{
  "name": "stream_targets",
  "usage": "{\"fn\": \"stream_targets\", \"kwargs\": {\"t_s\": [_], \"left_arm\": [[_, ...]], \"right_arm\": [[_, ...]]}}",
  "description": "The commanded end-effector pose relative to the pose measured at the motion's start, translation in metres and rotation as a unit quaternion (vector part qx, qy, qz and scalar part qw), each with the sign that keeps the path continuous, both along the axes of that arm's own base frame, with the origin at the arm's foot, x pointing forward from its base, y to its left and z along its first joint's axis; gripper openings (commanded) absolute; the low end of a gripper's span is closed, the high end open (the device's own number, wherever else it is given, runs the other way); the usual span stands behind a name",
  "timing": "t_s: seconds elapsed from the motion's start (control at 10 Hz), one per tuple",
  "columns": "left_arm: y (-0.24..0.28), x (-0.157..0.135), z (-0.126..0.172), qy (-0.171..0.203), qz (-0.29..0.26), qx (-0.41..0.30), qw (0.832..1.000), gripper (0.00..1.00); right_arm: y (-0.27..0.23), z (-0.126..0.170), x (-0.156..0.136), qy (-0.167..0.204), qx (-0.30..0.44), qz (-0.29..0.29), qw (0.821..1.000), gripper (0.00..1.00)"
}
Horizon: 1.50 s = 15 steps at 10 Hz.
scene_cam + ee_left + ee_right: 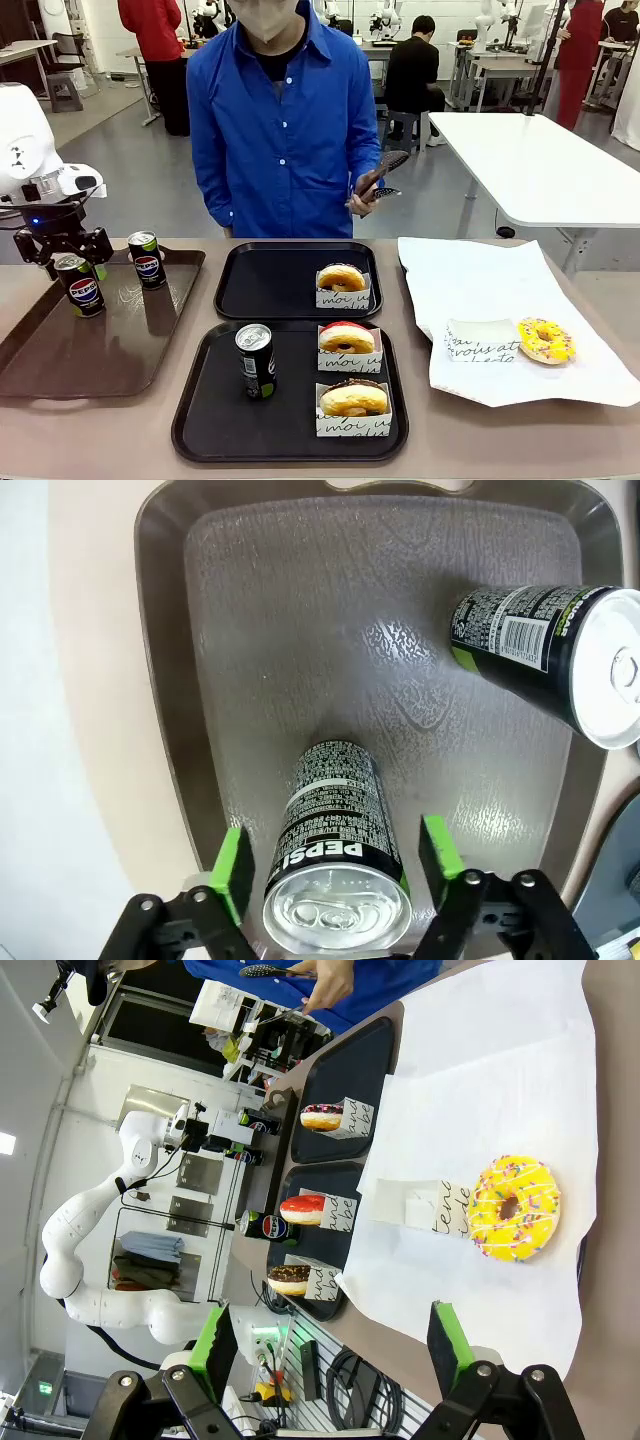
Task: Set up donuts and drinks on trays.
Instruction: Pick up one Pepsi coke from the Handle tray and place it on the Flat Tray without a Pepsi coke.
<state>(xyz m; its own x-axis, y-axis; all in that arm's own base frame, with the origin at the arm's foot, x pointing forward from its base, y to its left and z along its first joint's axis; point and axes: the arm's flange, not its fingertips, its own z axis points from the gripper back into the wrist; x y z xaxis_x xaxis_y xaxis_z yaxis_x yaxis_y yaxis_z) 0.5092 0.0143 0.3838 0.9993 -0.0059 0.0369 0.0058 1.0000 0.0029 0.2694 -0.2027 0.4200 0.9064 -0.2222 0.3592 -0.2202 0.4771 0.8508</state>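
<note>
Right, the left gripper (335, 850) is spread wide, with a green pad on either side of an upright can (335, 810) on the brown tray (300, 630) and gaps on both sides. The danger, I'd say: close off-centre and one pad hits first, tipping that slim can toward the second can (540, 650) nearby. The wrist points down, almost over the can's top. The right gripper (330, 1335), also spread and empty, hangs high off to the side of the yellow donut (512, 1208) on the white paper (480, 1080). The far black tray (260, 290) has no drink yet.
</note>
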Motion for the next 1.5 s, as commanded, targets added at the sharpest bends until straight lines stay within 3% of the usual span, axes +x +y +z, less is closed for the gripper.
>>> {"fn": "stream_targets", "kwargs": {"t_s": [0.0,0.1,0.3,0.4,0.5,0.6,0.8,1.1,1.4], "left_arm": [[0.004,0.004,0.001,-0.010,-0.005,0.001,1.000,0.17],[0.004,0.006,0.002,-0.009,-0.001,0.003,1.000,0.00],[0.005,0.004,0.002,-0.005,0.012,0.008,1.000,0.00],[0.004,0.004,0.004,-0.004,0.017,0.012,1.000,0.08],[0.002,0.004,0.010,-0.005,0.018,0.013,1.000,0.01],[-0.001,0.002,0.021,-0.006,0.017,0.008,1.000,0.00],[-0.019,-0.027,0.077,0.022,0.029,0.014,0.999,0.00],[-0.030,-0.080,0.149,0.002,0.019,0.000,1.000,0.00],[-0.015,-0.098,0.158,0.008,0.046,0.001,0.999,0.00]], "right_arm": [[0.001,0.000,0.003,-0.011,0.013,-0.003,1.000,1.00],[0.001,0.000,0.003,-0.011,0.013,-0.003,1.000,1.00],[0.001,0.000,0.003,-0.011,0.013,-0.003,1.000,1.00],[0.001,0.000,0.003,-0.011,0.013,-0.003,1.000,1.00],[0.001,0.000,0.003,-0.011,0.013,-0.003,1.000,1.00],[0.001,0.000,0.003,-0.011,0.013,-0.003,1.000,1.00],[0.001,0.000,0.003,-0.011,0.013,-0.003,1.000,1.00],[0.001,0.000,0.003,-0.011,0.013,-0.003,1.000,1.00],[0.001,0.000,0.003,-0.011,0.013,-0.003,1.000,1.00]]}}
